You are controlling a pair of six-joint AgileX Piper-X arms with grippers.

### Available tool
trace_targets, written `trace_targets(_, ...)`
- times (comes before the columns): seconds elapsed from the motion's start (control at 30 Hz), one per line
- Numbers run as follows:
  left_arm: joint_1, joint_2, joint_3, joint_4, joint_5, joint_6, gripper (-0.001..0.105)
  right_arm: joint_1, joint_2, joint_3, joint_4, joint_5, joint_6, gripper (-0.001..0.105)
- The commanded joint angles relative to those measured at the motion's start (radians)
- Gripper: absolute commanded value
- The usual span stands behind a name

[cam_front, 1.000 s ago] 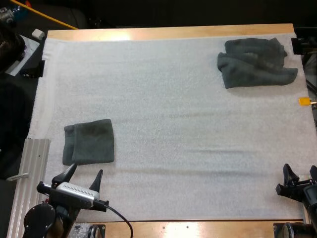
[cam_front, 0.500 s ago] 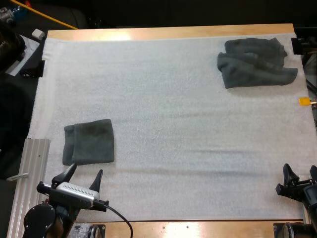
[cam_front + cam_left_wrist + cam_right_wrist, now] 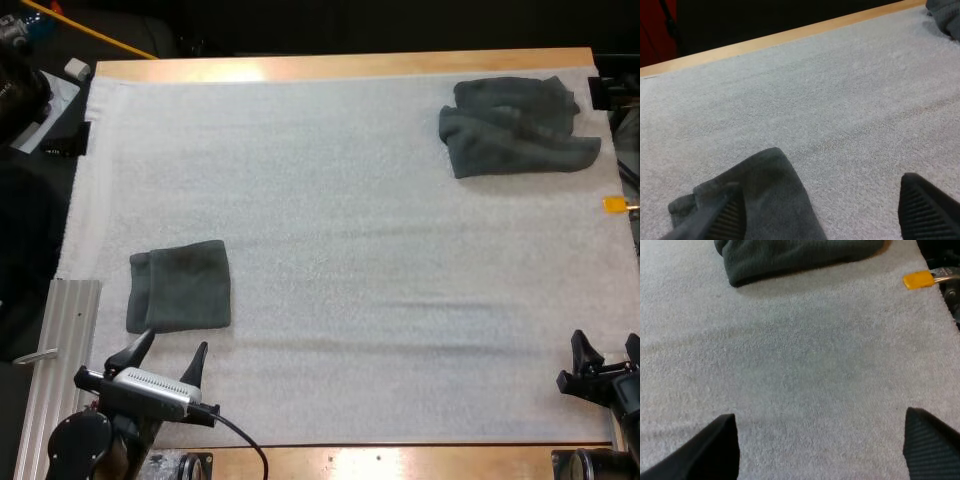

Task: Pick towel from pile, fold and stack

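**A:** Where are the two towels at this moment?

**B:** The crumpled dark grey-green cloth towel [image 3: 515, 125] lies at the far right corner of the white textured mat [image 3: 350, 200], well apart from both arms. The folded dark grey-green cloth towel [image 3: 180, 286] lies flat at the near left, just beyond the left gripper [image 3: 174, 345].

**A:** And the fingers?

**B:** The left fingers [image 3: 725, 220] stand wide apart and hold nothing. One tip is at the near edge of the folded towel, and I cannot tell if it touches. The right gripper [image 3: 606, 345] is at the near right edge of the mat. Its fingers [image 3: 710, 450] are also wide and empty, with bare mat between them and the crumpled towel farther ahead.

**A:** How will the crumpled one handle?

**B:** I judge it soft, light and limp. It will sag and hang when lifted, and nothing in it can break. The mat looks rough, so the cloth may drag a little instead of sliding. A pinch on a thick ridge may take several layers together.

**A:** Where is it best to take hold?

**B:** At an outer corner or hem, low to the mat, so that the towel opens as it rises. The pointed end toward the right side looks to me a good place.
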Motion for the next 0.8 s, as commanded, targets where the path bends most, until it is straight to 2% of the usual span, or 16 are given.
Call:
trace_targets(0.0, -0.001, -0.129, -0.003, -0.009, 0.001, -0.005, 0.062, 0.000, -0.039, -0.004, -0.006, 0.000, -0.004, 0.066)
trace_targets(0.77, -0.002, -0.137, -0.003, -0.008, 0.003, -0.006, 0.062, -0.001, -0.038, -0.005, -0.004, 0.003, -0.004, 0.066)
